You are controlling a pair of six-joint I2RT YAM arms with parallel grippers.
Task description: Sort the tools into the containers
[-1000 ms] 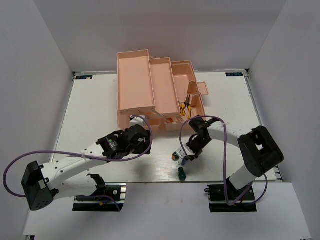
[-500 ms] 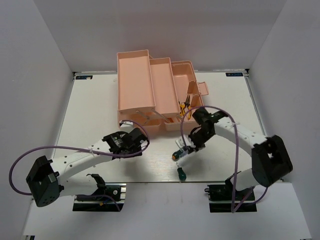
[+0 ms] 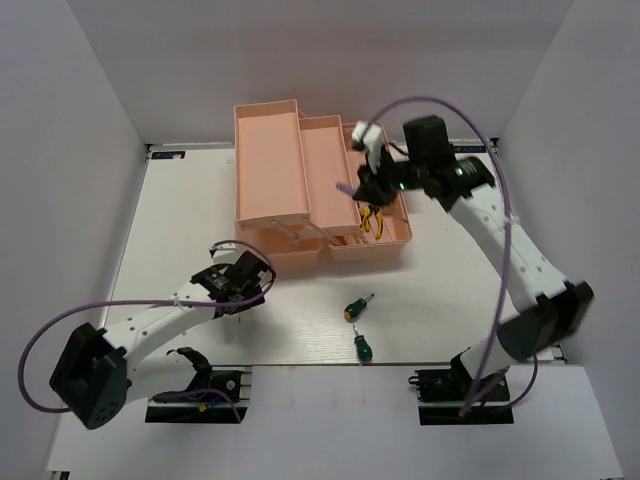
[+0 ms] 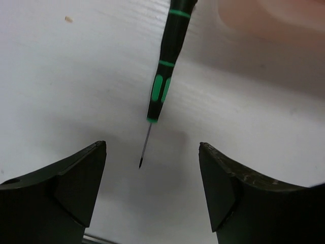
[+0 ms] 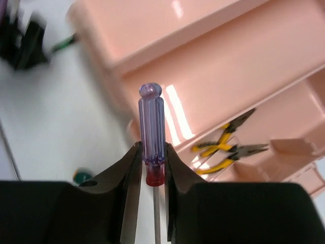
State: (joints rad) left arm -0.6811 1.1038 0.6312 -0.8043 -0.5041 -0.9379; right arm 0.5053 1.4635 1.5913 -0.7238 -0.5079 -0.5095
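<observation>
Presently, left jaws: spread wide and holding nothing, low over the tabletop (image 3: 450, 290), a finger on either side of a screwdriver tip.
Thin black-green screwdriver (image 4: 165, 76): lying flat on the tabletop straight ahead of the left jaws. Its metal tip points back into the gap between them and touches neither finger. Its handle runs away from them toward the toolbox corner.
Right jaws: clenched on the blue-handled screwdriver (image 5: 151, 124), raised well above the tabletop over the open toolbox.
Blue-handled screwdriver: gripped low on its translucent handle, just above the red collar. The rounded handle end sticks out ahead of the right jaws and the shaft runs back between the fingers.
Toolbox (image 3: 270, 170): salmon-pink, opened out in stepped trays. It sits beneath and beyond the right jaws and just past the left jaws.
Pliers (image 5: 221, 148): two yellow-and-black pairs lying together in the low compartment under the right jaws, beside the screwdriver handle in the wrist view.
Green-handled stubby screwdrivers (image 3: 355, 307): two, loose on the tabletop and near each other. They are well to the right of the left jaws and far below the right jaws.
</observation>
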